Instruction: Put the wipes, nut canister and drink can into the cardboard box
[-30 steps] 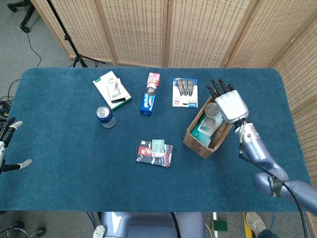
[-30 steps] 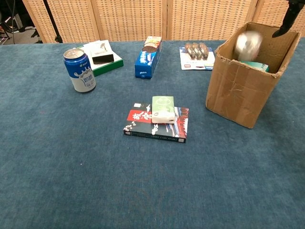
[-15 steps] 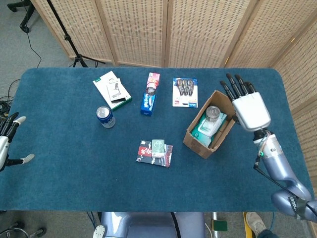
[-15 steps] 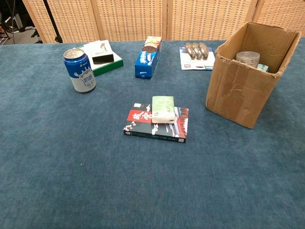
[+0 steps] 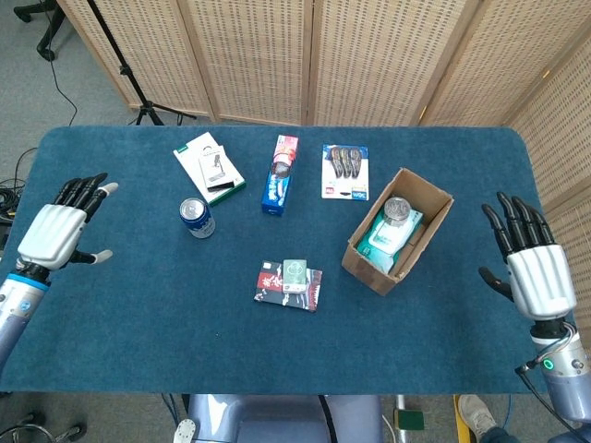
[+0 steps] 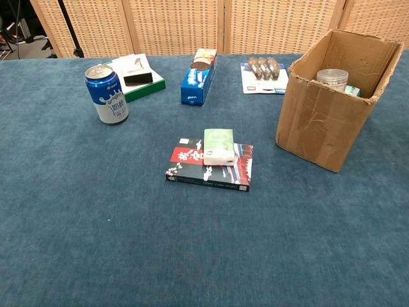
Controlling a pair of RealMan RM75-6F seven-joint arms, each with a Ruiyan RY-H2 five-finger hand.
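Since the earlier frames, the right hand (image 5: 534,268) has been withdrawn from the cardboard box (image 5: 434,210) to the right edge of the table (image 5: 138,314), and the left hand (image 5: 57,233) has been brought in over the left edge. At far left, the left hand is seen with fingers spread and nothing held. Next, the drink can (image 5: 196,218) is shown upright on the left half of the table, well apart from the box. Toward the far edge lie a green-and-white carton (image 5: 210,167), a blue packet (image 5: 280,173) and a carded pack (image 5: 345,171). Near the front centre, a small green box (image 5: 295,273) rests on a book (image 5: 288,285). Right of centre stands the open cardboard box, with the wipes (image 5: 384,238) lying inside and the nut canister (image 5: 398,209) upright at its far end. At far right, the right hand is seen empty, fingers extended and apart, clear of the box.
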